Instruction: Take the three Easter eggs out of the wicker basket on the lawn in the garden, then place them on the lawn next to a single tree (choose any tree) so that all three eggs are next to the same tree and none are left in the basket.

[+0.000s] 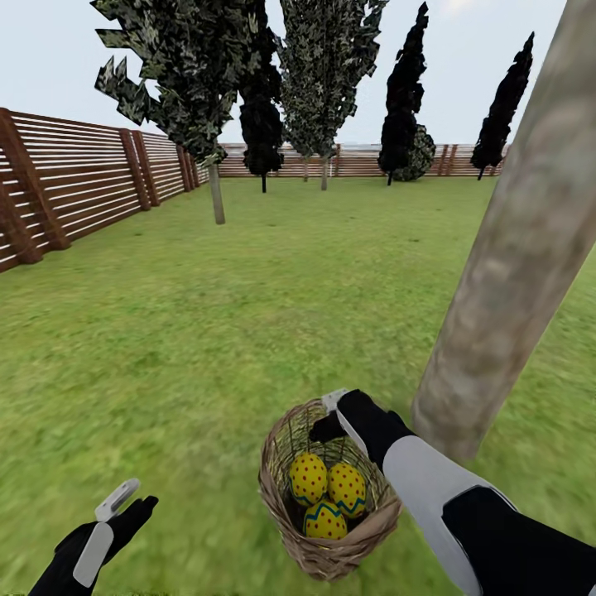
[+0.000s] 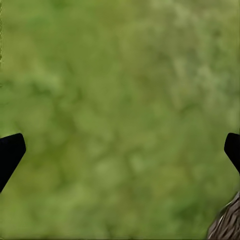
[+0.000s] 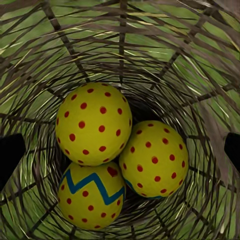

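Right wrist view: right gripper (image 3: 120, 150) looks straight down into the wicker basket (image 3: 45, 55), fingers spread wide at the two edges of the frame, nothing between them. In the head view the right gripper (image 1: 331, 414) hangs over the far rim of the wicker basket (image 1: 277, 488), not yet inside as far as I can judge.

Contents: all three Easter eggs (image 3: 117, 160) are at the bottom, packed touching one another. One dotted egg (image 3: 94, 124) sits highest, a second dotted egg (image 3: 154, 159) just beside it, and a third with a blue zigzag band (image 3: 91, 195) partly tucked under the first. Head view confirms the three Easter eggs (image 1: 327, 492) in a cluster.

Step in hand — reach for the first egg; none removed so far. The next move calls for lowering the open fingers down the middle of the basket, clear of the weave, and centring on the top dotted egg, which looks the most exposed. Risk: a round egg may slip, or the neighbours may be nudged.

Left gripper (image 1: 124, 501) hangs low over the lawn (image 1: 165, 331), well apart from the basket, fingers open and empty; its wrist view gives blurred grass and a corner of wicker.

Drop site: the tree (image 1: 513, 273), a thick mottled trunk, stands just beside the basket on the robot's right.
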`<state>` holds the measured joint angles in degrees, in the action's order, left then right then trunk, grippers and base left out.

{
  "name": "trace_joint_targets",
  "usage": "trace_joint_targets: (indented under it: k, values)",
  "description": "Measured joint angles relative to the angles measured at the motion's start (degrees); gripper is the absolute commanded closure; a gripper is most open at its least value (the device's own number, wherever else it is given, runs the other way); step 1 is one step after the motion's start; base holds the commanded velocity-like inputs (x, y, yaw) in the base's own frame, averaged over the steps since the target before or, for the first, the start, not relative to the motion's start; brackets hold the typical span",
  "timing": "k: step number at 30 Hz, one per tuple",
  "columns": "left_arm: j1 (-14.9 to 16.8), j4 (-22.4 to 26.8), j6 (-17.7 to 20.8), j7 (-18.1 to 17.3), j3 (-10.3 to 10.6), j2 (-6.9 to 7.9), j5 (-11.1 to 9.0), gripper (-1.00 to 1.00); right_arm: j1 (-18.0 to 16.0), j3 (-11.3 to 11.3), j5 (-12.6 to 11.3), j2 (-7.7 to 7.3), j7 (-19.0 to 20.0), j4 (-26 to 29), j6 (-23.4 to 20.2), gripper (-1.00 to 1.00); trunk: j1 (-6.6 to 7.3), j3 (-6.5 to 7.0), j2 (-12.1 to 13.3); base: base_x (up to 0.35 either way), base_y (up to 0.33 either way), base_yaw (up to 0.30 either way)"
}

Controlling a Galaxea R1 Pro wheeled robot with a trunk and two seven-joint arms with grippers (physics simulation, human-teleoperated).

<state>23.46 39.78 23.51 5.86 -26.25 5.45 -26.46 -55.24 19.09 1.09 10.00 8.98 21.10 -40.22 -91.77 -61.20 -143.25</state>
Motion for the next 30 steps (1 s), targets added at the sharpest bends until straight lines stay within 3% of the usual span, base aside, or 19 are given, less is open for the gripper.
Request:
trace_joint_targets:
  k: [16,30]
  values:
    - [0.00,-0.08,0.00,0.00,0.00,0.17,0.00,-1.00,0.03,0.22,0.00,0.00,0.75,-0.66,1.86,-1.00,-0.41,-3.55,-0.22,0.000,0.000,0.000]
    - [0.00,-0.09,0.00,0.00,0.00,0.00,0.00,-1.00,0.08,0.53,0.08,0.00,0.65,0.89,0.29,-1.00,-0.77,-6.65,-0.40,0.000,0.000,0.000]
